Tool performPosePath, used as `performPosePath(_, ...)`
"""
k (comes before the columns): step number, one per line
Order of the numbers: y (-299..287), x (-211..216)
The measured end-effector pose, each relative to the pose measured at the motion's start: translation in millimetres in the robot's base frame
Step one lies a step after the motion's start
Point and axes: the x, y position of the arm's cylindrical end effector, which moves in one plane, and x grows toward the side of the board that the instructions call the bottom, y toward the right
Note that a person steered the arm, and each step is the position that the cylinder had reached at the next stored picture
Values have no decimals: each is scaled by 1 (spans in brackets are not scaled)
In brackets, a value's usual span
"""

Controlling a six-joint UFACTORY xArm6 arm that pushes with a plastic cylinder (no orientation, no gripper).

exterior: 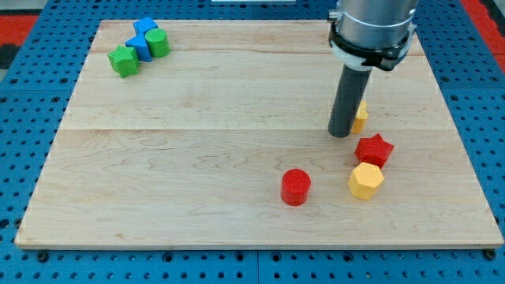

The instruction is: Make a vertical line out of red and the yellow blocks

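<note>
A red cylinder point(296, 187) stands on the wooden board toward the view's bottom, right of centre. A red star block point(373, 150) lies to its right, and a yellow hexagon block point(366, 181) sits just below the star, touching or nearly touching it. A second yellow block point(360, 117) sits above the star, partly hidden behind the rod, so its shape is unclear. My tip point(341, 134) rests on the board right beside this yellow block, on its left, and up-left of the red star.
At the board's top left corner a cluster holds a green block point(123, 60), a green cylinder point(158, 43) and two blue blocks point(143, 39). The board point(197, 158) lies on a blue perforated table.
</note>
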Motion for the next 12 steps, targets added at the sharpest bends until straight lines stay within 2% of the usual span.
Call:
performPosePath(2, -28, 53)
performPosePath(3, 2, 88)
performPosePath(5, -54, 106)
performPosePath(7, -111, 65)
performPosePath(8, -166, 88)
performPosePath(9, -191, 56)
performPosePath(10, -132, 36)
performPosePath(12, -107, 65)
